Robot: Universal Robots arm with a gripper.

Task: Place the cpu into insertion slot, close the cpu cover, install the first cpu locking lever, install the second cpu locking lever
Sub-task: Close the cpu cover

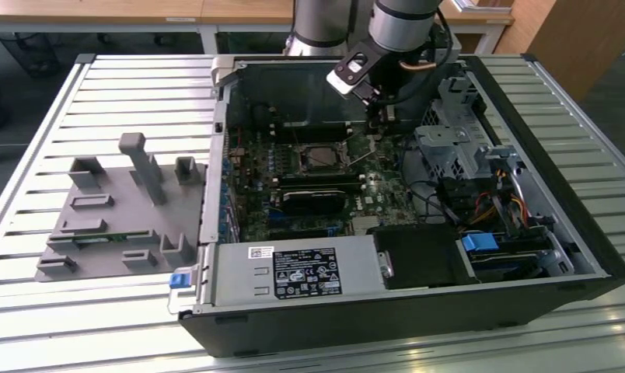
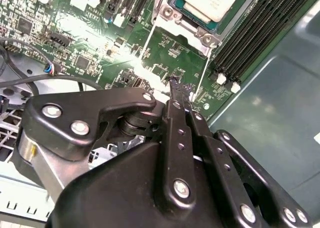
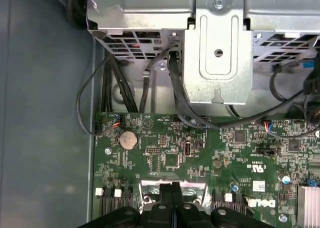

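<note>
Hovering with jaws pressed shut on nothing visible, the gripper [image 2: 176, 83] points at the board beside the cpu [image 2: 210, 0], seated near the motherboard's [image 2: 90, 62] middle under the cpu cover [image 2: 200, 36]; 2 thin locking levers run toward the fingertips [image 2: 175, 95].

A robotics lab or workshop: slatted metal table [image 1: 116, 93] carrying an opened computer case [image 1: 396, 330], wooden desks [image 1: 105, 9] at upper left.

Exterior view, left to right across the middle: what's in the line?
Grey plastic fixture → computer case wall → insertion slot → gripper → metal drive cage
</note>
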